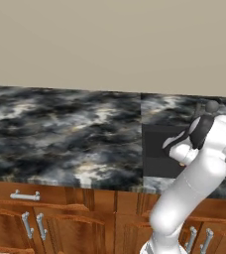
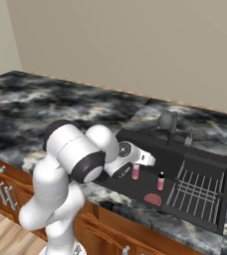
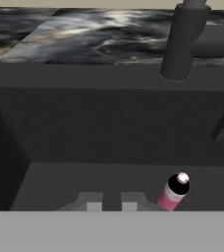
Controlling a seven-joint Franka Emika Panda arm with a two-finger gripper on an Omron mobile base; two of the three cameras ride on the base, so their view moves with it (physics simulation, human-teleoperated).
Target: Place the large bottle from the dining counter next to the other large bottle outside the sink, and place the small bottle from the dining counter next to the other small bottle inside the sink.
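Note:
My gripper (image 2: 135,165) reaches down into the black sink (image 2: 153,145) and is open and empty, just next to the small bottle (image 2: 135,172), a pinkish-orange one. The other small bottle (image 2: 161,181), pink with a dark cap, stands upright on the sink floor a short way to the right. In the hand view that pink bottle (image 3: 173,193) sits just right of my gripper (image 3: 112,204), in front of the sink's back wall (image 3: 109,123). Both large bottles and the dining counter are out of view.
A grey faucet (image 2: 167,121) rises behind the basin. A metal grid rack (image 2: 197,189) covers the sink's right part, and a reddish oval thing (image 2: 153,199) lies on the floor near the front wall. Marbled counter (image 1: 60,134) stretches left, above wood cabinets (image 1: 60,218).

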